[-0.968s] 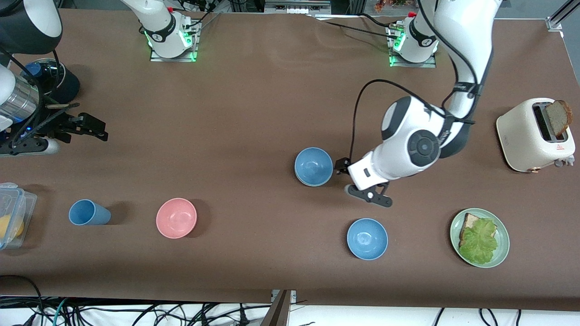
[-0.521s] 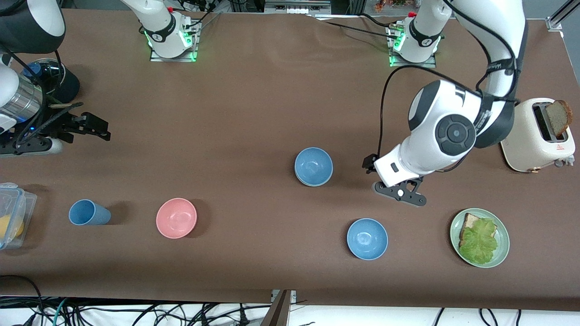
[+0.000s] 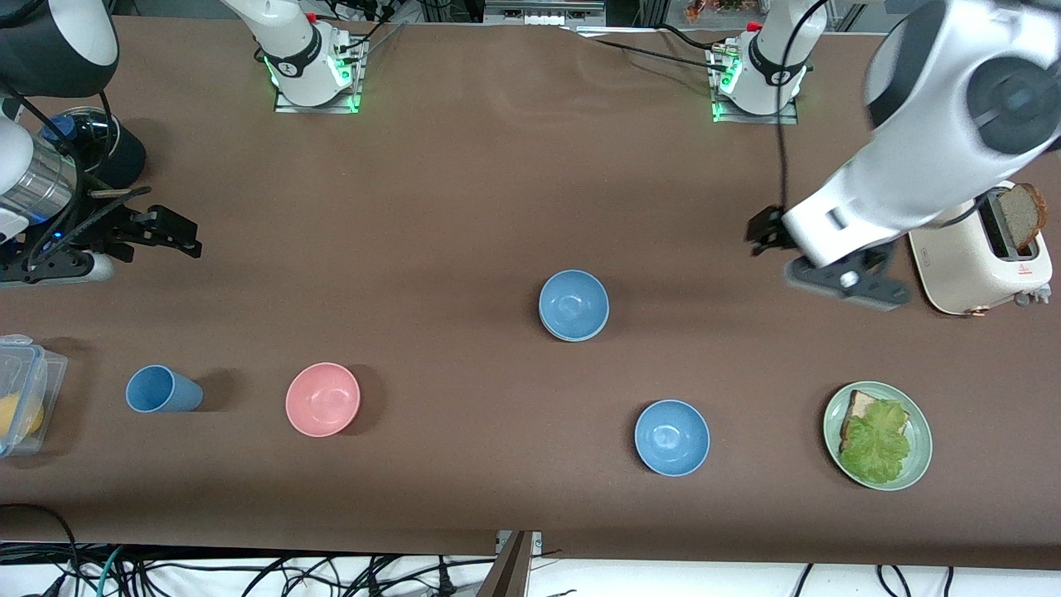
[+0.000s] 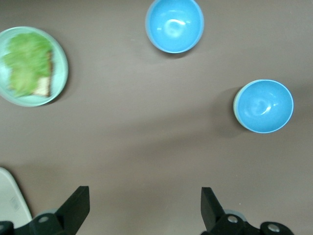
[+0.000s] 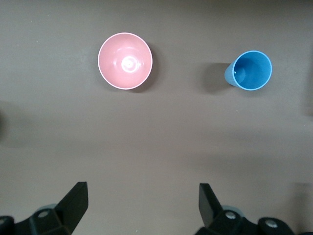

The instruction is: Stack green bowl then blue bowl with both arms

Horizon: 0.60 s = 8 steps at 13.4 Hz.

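A blue bowl (image 3: 574, 303) sits mid-table, nested in the green bowl, of which only a pale rim (image 4: 236, 109) shows under it. A second blue bowl (image 3: 671, 437) stands alone, nearer the front camera and toward the left arm's end; it also shows in the left wrist view (image 4: 174, 24). My left gripper (image 3: 763, 230) hangs open and empty over bare table beside the toaster, its fingers wide apart (image 4: 145, 205). My right gripper (image 3: 178, 232) waits open and empty at the right arm's end, over bare table (image 5: 142, 203).
A pink bowl (image 3: 322, 399) and a blue cup (image 3: 162, 389) stand toward the right arm's end. A green plate (image 3: 918, 419) with bread and lettuce and a white toaster (image 3: 966, 249) with a slice are at the left arm's end. A clear container (image 3: 25, 390) sits at the table's edge.
My left arm has risen and drawn away from the stacked bowls toward the toaster, its gripper staying open. The right arm has barely moved. The bowls have not shifted.
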Motion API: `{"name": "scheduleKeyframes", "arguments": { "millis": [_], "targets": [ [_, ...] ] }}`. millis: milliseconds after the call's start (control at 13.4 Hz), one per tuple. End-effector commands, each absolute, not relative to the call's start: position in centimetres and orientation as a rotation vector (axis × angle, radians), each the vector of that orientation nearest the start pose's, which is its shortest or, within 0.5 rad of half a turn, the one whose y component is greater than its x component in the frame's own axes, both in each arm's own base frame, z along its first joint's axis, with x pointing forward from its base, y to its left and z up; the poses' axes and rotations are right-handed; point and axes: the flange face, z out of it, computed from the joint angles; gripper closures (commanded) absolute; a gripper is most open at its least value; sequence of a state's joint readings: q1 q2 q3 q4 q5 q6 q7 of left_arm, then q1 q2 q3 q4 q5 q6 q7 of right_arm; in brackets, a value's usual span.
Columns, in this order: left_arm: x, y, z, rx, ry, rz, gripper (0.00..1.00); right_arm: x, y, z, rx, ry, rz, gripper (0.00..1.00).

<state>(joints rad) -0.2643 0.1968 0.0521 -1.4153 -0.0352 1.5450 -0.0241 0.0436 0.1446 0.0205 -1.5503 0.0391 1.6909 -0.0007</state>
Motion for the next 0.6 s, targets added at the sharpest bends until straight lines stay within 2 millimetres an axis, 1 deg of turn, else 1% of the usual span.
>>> {"name": "scheduleKeyframes", "arguments": {
  "millis": [0, 74, 149, 223, 298, 372, 521],
  "targets": [
    [56.7, -8.1, 59.3, -3.137, 0.21, 0.102, 0.0, 60.5, 4.2, 56.7, -3.103, -0.099, 0.009, 0.0],
    [56.8, -6.9, 59.1, -3.139, 0.205, 0.102, 0.0, 60.5, 4.2, 56.7, -3.103, -0.099, 0.009, 0.0],
    [56.8, -6.2, 58.4, -3.119, 0.235, 0.11, 0.0, 60.5, 4.2, 56.7, -3.103, -0.099, 0.009, 0.0],
    [56.0, -5.2, 57.7, -3.073, 0.246, 0.114, 0.0, 60.5, 4.2, 56.7, -3.103, -0.099, 0.009, 0.0],
    [55.0, -4.2, 57.4, -3.068, 0.231, 0.084, 0.0, 60.5, 4.2, 56.7, -3.103, -0.099, 0.009, 0.0],
    [54.4, -3.7, 57.6, -3.07, 0.22, 0.021, 0.0, 60.5, 4.1, 56.7, -3.103, -0.097, 0.009, 0.0],
    [54.3, -3.7, 57.5, -3.071, 0.218, 0.025, 0.0, 60.5, 4.2, 56.7, -3.103, -0.099, 0.009, 0.0]
  ]
}}
